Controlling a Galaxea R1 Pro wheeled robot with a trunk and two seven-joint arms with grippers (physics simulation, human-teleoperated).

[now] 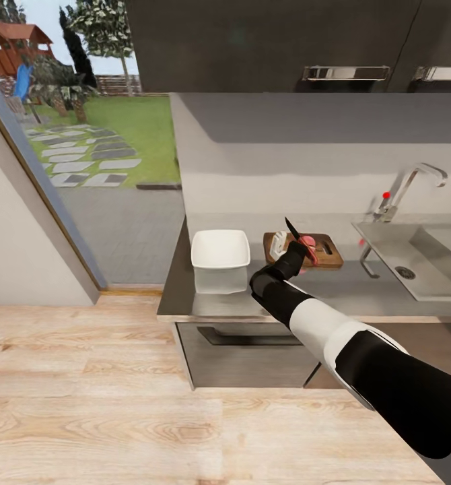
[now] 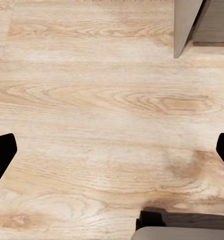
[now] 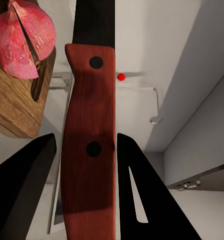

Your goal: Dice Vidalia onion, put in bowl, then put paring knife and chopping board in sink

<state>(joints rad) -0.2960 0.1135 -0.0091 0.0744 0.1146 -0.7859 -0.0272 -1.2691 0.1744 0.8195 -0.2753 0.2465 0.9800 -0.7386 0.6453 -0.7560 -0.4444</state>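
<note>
Onion [image 1: 308, 241] sat on the board [image 1: 323, 254], with a cut through it; right gripper [image 1: 294, 250] was closed on the knife [image 3: 89, 145]; dicing, bowl [image 1: 220, 250] and sink [image 1: 414, 259] steps remained.

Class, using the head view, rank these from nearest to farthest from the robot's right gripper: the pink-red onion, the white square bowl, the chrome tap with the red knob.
1. The pink-red onion, on the brown wooden board, right beside the right gripper.
2. The white square bowl, on the countertop towards the window.
3. The chrome tap with the red knob, behind the sink on the opposite side.
</note>
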